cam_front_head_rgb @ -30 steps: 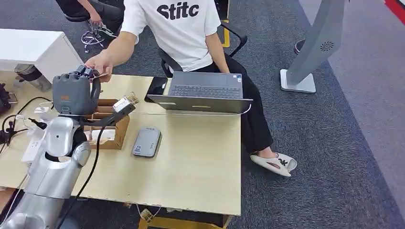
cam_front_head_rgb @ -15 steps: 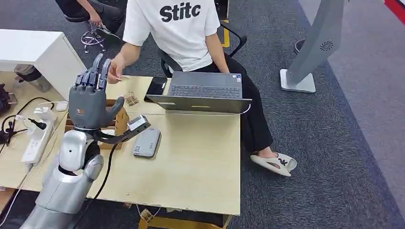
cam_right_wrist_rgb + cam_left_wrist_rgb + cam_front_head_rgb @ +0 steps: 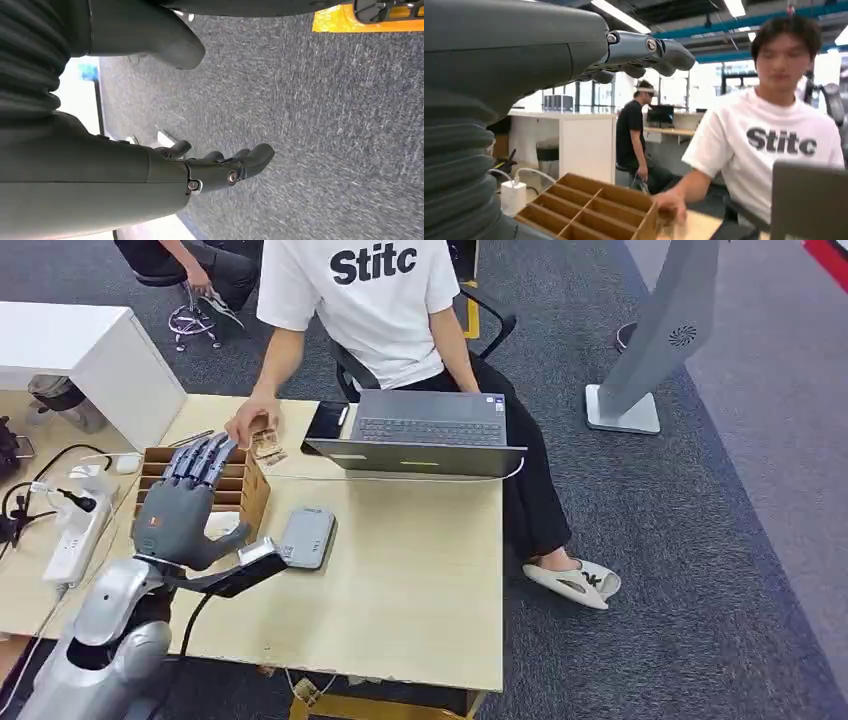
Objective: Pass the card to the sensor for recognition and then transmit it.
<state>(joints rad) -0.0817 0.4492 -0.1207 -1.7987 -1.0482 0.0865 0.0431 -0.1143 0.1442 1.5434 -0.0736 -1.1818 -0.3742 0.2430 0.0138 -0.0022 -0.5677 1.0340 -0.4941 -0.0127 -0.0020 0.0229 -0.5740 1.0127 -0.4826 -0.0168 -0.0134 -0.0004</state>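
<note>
Now the robot's left hand hovers over the wooden table, empty, its fingers spread and stretched forward. Directly under its fingertips sits a cardboard divider box. Just to the thumb side of the hand lies a flat grey sensor. Beyond the fingertips, a seated person's hand rests on the table near an open laptop, covering what seems to be the card; it is small and blurred, so which way it points and how its long edge lies cannot be told. A card of this kind is likely thin, light, stiff and slick, so it would be best pinched by one short edge between thumb and finger, flat face left free for the reader. The right hand hangs beside the robot over grey carpet, holding nothing, fingers loosely curved and apart.
</note>
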